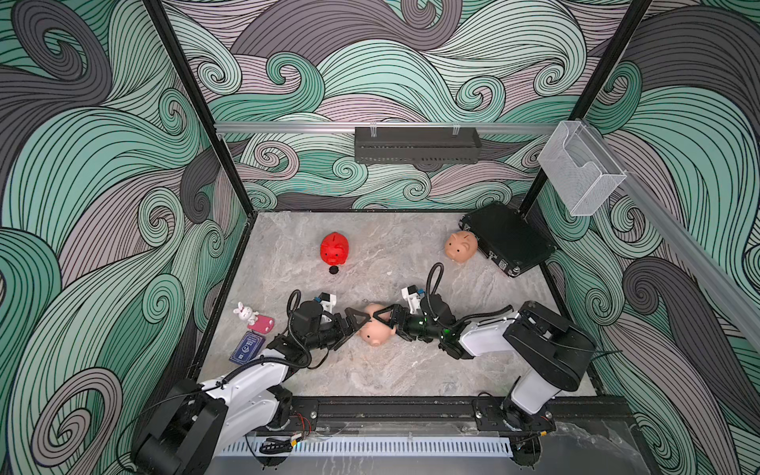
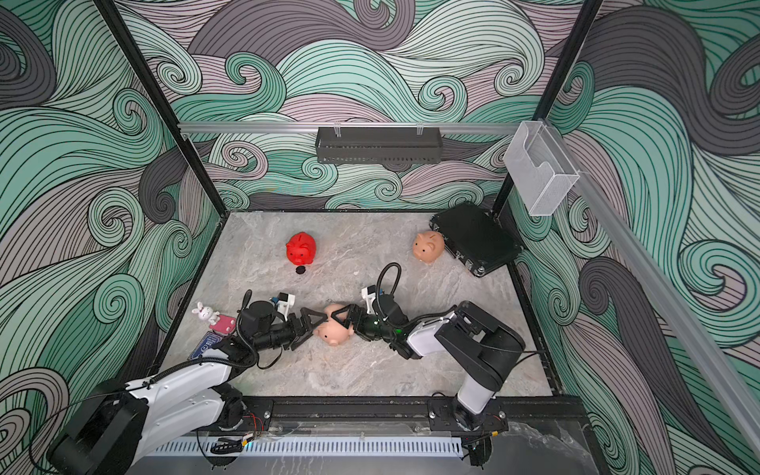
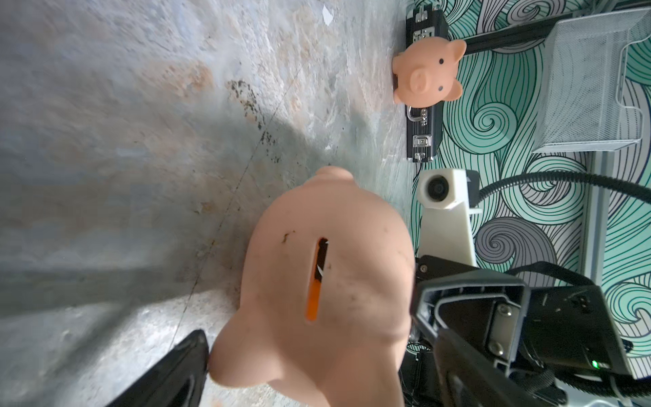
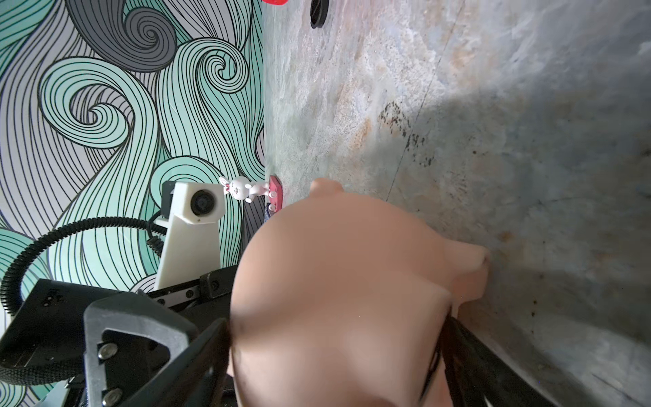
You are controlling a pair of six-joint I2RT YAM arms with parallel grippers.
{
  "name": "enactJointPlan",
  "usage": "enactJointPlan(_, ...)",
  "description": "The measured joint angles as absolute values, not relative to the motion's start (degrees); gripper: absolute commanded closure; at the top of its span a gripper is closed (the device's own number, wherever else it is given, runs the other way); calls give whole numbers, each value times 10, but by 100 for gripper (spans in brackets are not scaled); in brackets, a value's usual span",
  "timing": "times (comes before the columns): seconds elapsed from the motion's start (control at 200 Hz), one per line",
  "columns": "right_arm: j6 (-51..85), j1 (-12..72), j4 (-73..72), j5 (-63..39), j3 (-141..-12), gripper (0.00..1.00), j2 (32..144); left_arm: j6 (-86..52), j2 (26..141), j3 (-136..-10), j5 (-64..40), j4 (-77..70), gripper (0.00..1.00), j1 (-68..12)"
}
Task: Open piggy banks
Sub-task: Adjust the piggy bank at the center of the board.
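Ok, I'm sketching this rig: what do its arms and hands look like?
The left arm and right arm have white shells, black joints and corrugated cables. The left hand and right hand are black with triangular open-frame fingers and white camera mounts.

Readable text: none; no word, number or brand comes out clearly in any view.
Blue card (image 1: 248, 348): lies by the left edge of the worktop (image 1: 411, 370), toward its front corner. In both top views it carries pale lines of print and a square, code-like patch, all too small to read.
Left arm housing (image 4: 53, 306): in the right wrist view a few small pale marks stand on the black shell, too small and blurred to tell as letters or figures.
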State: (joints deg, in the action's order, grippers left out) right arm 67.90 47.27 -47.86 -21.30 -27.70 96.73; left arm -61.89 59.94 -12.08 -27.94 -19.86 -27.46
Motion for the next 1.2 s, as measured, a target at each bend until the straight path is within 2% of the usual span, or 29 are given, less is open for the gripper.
enactJointPlan(0.55,679,468,-454,-217,-288,11,963,-573,613,-114,-303,-215,1,-281)
enactJointPlan(0.766,678,467,-451,-218,-289,11,963,-562,626,-99,-314,-244,7,-283)
enactJointPlan(1.201,678,466,-452,-219,-288,12,963,-569,663,-89,-322,-304,2,-283)
